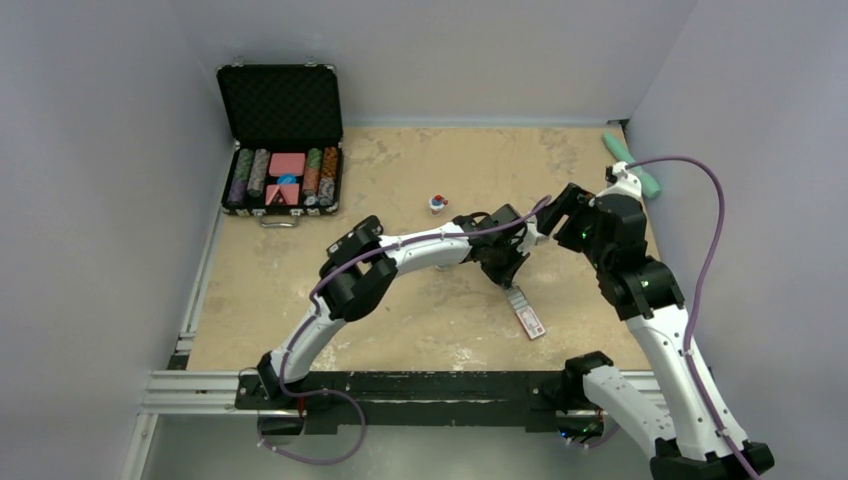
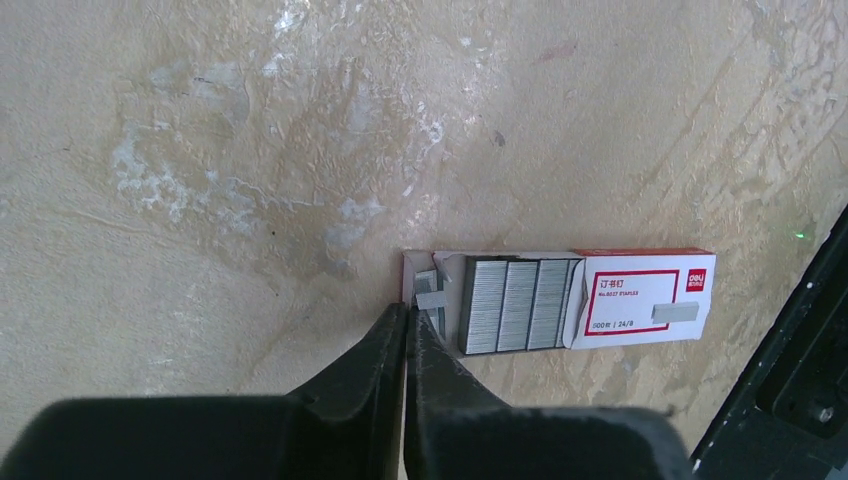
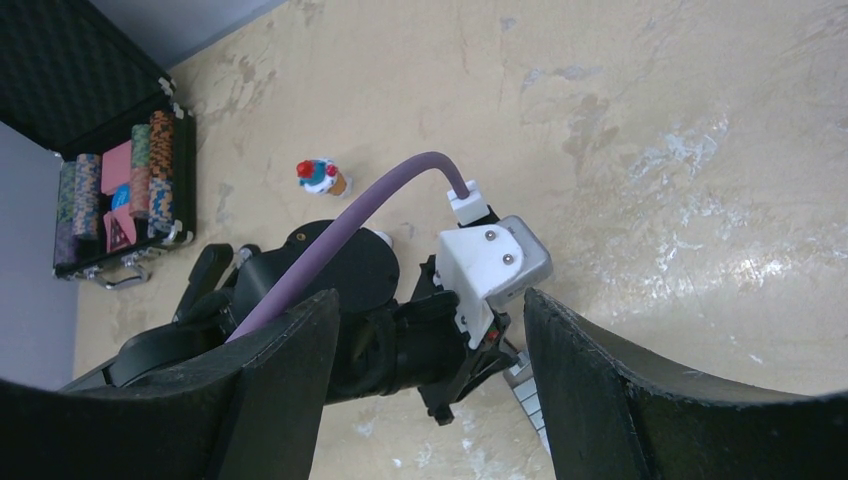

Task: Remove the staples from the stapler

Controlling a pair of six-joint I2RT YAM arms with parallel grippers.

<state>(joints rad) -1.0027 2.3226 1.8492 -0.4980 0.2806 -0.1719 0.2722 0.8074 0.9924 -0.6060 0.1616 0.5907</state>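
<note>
The stapler is out of view in every frame. A tiny silvery strip of staples (image 2: 434,298) lies in the open end of a red, white and grey staple pack (image 2: 640,300), beside full grey bars. My left gripper (image 2: 408,312) is shut, its tips at the pack's corner just short of the strip, and I see nothing between its fingers. From above, the left gripper (image 1: 507,280) points down at the pack (image 1: 528,315). My right gripper (image 3: 428,300) is open and empty, hovering over the left wrist; in the top view the right gripper (image 1: 558,205) sits just right of it.
An open black case of poker chips (image 1: 280,150) stands at the back left. A small red, white and blue toy (image 1: 437,203) sits mid-table behind the left arm. A pale teal bar (image 1: 632,160) leans at the back right wall. Grey walls enclose the table.
</note>
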